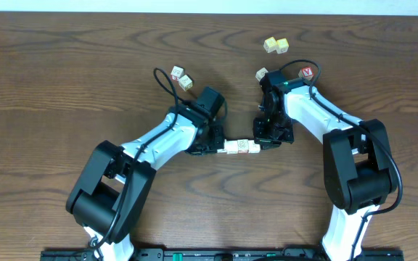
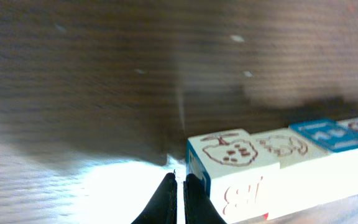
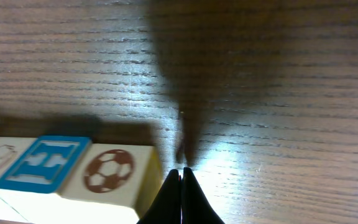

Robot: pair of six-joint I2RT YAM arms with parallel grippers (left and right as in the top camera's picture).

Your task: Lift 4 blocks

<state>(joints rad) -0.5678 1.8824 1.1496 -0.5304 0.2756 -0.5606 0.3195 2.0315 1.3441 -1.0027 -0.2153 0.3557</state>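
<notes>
Pale blocks [image 1: 240, 147] in row; left pincer [image 2: 176, 186], right pincer [image 3: 181, 175] clenched at its ends, open table [image 1: 49, 87] around

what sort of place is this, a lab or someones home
Most likely a robotics lab bench, not a home: a wood-grain table, two white-and-black robot arms based at its near edge, and a row of blocks lined up between them, other cubes loose.

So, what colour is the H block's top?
H block: white top, blue far side with white letter; best in right wrist view.
</notes>
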